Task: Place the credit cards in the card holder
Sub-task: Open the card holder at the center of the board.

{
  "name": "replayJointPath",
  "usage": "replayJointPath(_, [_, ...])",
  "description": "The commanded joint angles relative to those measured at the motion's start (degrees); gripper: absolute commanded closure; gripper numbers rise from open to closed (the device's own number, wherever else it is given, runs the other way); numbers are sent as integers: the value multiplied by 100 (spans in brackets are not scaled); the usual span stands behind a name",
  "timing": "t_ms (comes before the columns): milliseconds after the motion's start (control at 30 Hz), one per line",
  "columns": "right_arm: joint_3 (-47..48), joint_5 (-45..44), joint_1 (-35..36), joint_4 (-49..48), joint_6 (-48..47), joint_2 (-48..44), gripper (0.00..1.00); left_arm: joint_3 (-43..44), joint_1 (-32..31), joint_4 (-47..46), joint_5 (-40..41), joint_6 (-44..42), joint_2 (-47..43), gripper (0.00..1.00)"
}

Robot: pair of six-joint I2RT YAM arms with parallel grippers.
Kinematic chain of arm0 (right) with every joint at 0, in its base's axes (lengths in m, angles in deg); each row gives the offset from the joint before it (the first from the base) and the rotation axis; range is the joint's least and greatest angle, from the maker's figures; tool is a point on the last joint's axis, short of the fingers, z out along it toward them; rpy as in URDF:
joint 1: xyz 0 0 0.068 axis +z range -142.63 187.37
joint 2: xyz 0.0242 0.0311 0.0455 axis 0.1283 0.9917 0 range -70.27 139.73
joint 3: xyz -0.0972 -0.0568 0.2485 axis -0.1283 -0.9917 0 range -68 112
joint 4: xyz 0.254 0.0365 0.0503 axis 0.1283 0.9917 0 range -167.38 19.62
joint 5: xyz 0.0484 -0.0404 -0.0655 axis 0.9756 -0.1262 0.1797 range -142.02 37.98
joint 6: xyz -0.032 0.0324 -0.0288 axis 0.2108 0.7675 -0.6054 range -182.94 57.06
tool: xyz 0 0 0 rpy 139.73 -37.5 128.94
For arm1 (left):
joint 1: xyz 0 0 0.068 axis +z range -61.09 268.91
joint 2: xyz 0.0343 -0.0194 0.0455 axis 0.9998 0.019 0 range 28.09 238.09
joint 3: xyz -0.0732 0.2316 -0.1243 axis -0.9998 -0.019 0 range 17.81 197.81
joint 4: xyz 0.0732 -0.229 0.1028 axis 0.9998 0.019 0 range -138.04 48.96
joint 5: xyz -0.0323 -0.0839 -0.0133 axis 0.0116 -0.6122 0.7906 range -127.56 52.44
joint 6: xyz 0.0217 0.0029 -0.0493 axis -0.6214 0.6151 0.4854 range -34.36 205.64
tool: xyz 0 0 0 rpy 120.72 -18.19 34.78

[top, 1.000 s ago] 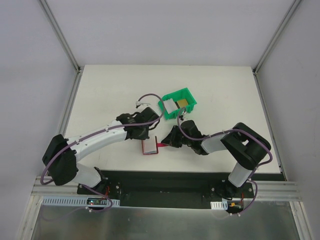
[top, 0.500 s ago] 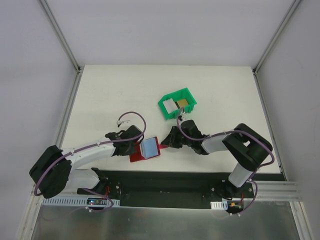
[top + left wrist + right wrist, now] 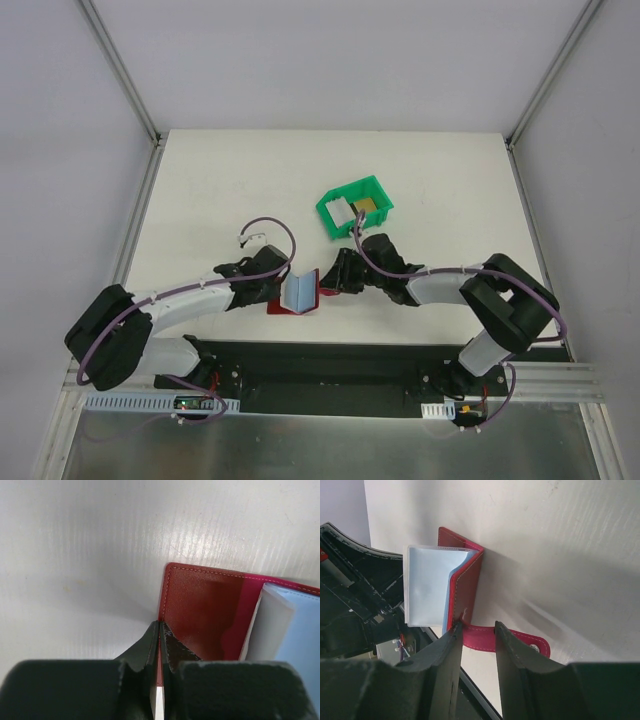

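Note:
The dark red card holder [image 3: 309, 287] stands half open near the table's front edge, its pale blue-grey pockets [image 3: 297, 293] showing. My left gripper [image 3: 272, 291] is shut on the edge of its left cover [image 3: 200, 605], fingertips [image 3: 152, 636] pinched together there. On its right, my right gripper [image 3: 336, 284] is open, and the snap tab [image 3: 520, 639] lies loose across the gap between its fingers [image 3: 451, 645]. The right wrist view shows the pockets [image 3: 425, 587] fanned out from the red cover [image 3: 466, 580]. The credit cards, one whitish [image 3: 343, 210] and one golden [image 3: 367, 206], lie in the green bin.
The green plastic bin [image 3: 378, 189] sits behind the right gripper, a little past the table's middle. The black base plate [image 3: 330, 352] runs along the front edge just below the card holder. Metal frame posts stand at the far corners.
The left gripper pulled the card holder open and toward the near left, then eased back right. The covers now stand more folded. The right jaws have widened off the snap tab.

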Motion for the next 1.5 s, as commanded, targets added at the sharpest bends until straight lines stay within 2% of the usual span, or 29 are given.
replayJointPath(0, [6, -14, 29, 16, -85, -334, 65, 20, 66, -230, -125, -81, 160, 100])
replayJointPath(200, [208, 346, 47, -37, -252, -492, 65, -59, 101, -774, -300, -187, 379, 100])
replayJointPath(233, [225, 268, 38, -2, -234, -606, 65, -24, 110, -827, -327, -196, 441, 100])
replayJointPath(333, [506, -145, 38, 1076, -453, -801, 65, 82, 110, -854, -362, -170, 495, 100])
replayJointPath(367, [516, -207, 21, 1175, -541, -792, 65, 73, 101, -889, -371, -178, 451, 100])
replayJointPath(533, [261, -366, -76, 1220, -507, -748, 66, -15, 110, -995, -397, -310, 240, 100])
replayJointPath(967, [427, -1411, -85, 2335, -884, -1819, 57, -68, 101, -1004, -616, -468, -463, 100])
replayJointPath(1067, [532, -1246, -59, 2327, -1139, -2083, 56, -59, 101, -1021, -705, -459, -560, 100])
replayJointPath(1300, [1008, -1263, 345, 2582, -1333, -1777, 60, -24, 110, -1021, -784, -459, -604, 100])
replayJointPath(1467, [1341, -682, 608, 2257, -1376, -1162, 63, 3, 84, -1056, -872, -424, -701, 100])
